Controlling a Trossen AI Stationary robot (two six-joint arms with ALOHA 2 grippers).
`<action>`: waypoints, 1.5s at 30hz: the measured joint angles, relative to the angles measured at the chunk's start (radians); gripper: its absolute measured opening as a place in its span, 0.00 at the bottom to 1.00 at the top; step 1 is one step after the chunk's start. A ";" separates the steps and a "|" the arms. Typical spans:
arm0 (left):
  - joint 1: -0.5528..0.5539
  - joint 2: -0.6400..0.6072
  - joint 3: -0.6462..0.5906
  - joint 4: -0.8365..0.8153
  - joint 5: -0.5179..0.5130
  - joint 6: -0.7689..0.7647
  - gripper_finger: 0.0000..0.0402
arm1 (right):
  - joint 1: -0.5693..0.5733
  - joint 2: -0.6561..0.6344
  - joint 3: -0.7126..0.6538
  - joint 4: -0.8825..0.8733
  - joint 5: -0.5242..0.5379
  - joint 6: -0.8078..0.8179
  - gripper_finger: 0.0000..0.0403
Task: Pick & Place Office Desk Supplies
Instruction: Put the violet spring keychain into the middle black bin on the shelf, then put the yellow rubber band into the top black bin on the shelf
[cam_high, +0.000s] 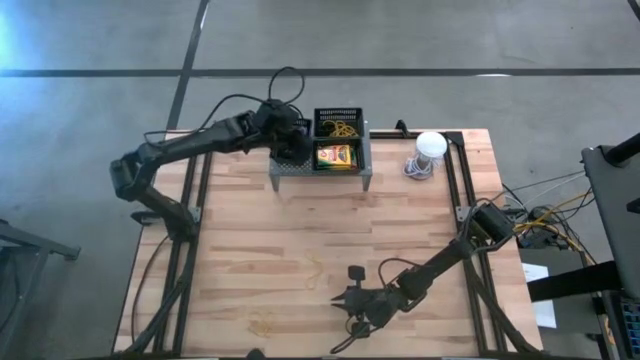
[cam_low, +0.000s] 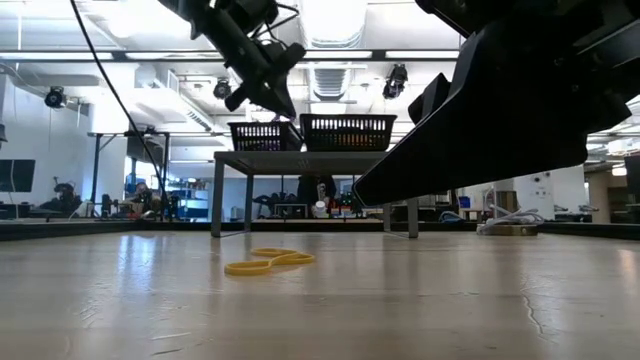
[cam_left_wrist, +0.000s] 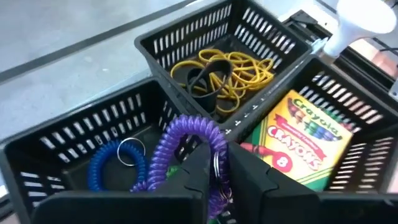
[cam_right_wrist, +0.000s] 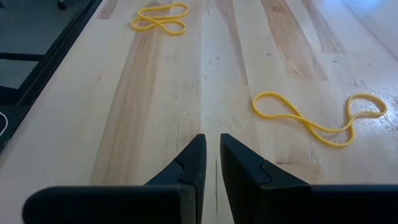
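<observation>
Overhead, your left gripper (cam_high: 292, 143) hides its load, but its wrist view shows fingers pinching a purple band (cam_left_wrist: 186, 146) over a basket (cam_left_wrist: 59, 158); right gripper (cam_right_wrist: 211, 163) nearly closed, empty.

Bright, even overhead lighting from ceiling strip lights (cam_low: 330, 55) glares on the wooden table (cam_low: 320, 300); shadows are soft, and the near dark arm looms blurred.

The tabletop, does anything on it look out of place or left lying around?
Yes. Two yellow rubber bands lie loose and twisted on the bare wooden table, ahead of the right claw, while others sit in a black basket on the rack. Nothing looks spilled or damaged.
</observation>
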 joint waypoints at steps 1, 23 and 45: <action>0.000 0.007 0.000 0.001 0.000 -0.006 0.12 | 0.000 0.000 0.000 0.000 0.000 0.000 0.11; 0.006 0.010 0.051 -0.039 -0.038 0.044 0.43 | 0.000 0.000 0.000 0.001 -0.002 0.001 0.11; -0.988 -0.231 -0.228 0.080 -0.567 -0.004 0.40 | 0.000 0.000 0.000 -0.001 -0.001 0.000 0.11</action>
